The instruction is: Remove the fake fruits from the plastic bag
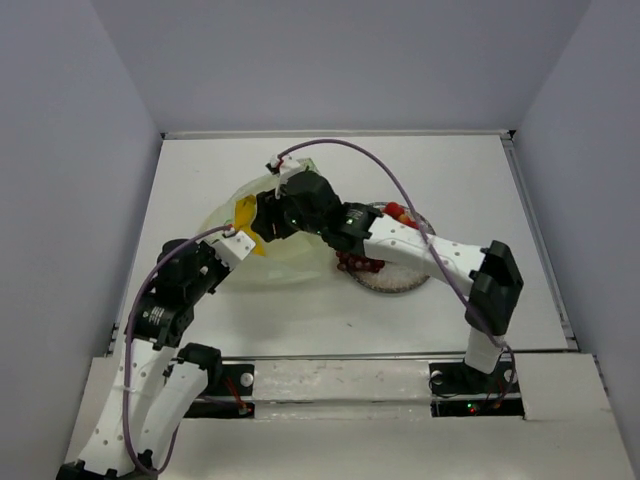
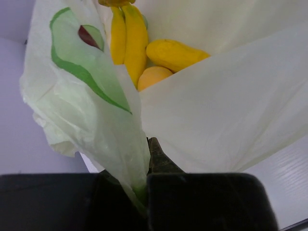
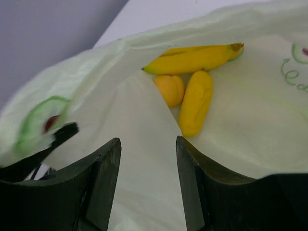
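Note:
The pale yellow-green plastic bag point(image 1: 290, 262) lies left of centre. My left gripper point(image 1: 243, 243) is shut on a fold of the bag's rim point(image 2: 137, 187) and holds the mouth open. Inside lie yellow bananas point(image 2: 129, 41), a yellow oblong fruit point(image 2: 175, 54) and a small orange round fruit point(image 2: 153, 77). My right gripper point(image 1: 268, 218) is open and empty, hovering at the bag's mouth point(image 3: 148, 144), a little short of the oblong fruit point(image 3: 196, 102), the orange fruit point(image 3: 169, 89) and a banana point(image 3: 192, 58). A dark red grape bunch point(image 1: 360, 263) and small red pieces point(image 1: 398, 211) lie on the plate.
The round speckled grey plate point(image 1: 402, 284) sits right of the bag, under the right arm's forearm. The left gripper's finger point(image 3: 62, 135) shows at the bag's rim in the right wrist view. Walls enclose the white table at the left, back and right.

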Action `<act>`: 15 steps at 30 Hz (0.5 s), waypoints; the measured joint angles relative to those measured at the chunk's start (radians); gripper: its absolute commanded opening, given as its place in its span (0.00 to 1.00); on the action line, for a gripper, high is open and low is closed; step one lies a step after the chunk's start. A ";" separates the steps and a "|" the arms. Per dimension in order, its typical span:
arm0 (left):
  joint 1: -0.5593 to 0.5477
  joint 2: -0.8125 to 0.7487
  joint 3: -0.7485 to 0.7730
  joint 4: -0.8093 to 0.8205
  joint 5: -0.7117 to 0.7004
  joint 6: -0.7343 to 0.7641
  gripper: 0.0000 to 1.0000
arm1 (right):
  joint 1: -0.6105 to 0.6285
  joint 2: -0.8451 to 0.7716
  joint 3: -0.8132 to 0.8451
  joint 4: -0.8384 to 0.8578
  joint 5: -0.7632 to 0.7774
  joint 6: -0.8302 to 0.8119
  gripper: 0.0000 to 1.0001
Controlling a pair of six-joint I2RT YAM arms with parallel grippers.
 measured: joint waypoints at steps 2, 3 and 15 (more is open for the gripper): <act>0.000 -0.031 0.000 -0.001 -0.001 0.000 0.02 | -0.003 0.085 0.003 0.014 -0.032 0.026 0.54; 0.000 -0.041 0.000 -0.002 -0.001 0.001 0.02 | -0.005 0.123 0.003 0.013 -0.040 0.035 0.54; 0.000 -0.048 -0.042 -0.029 0.005 0.000 0.01 | -0.008 0.555 0.252 0.005 0.076 0.066 0.94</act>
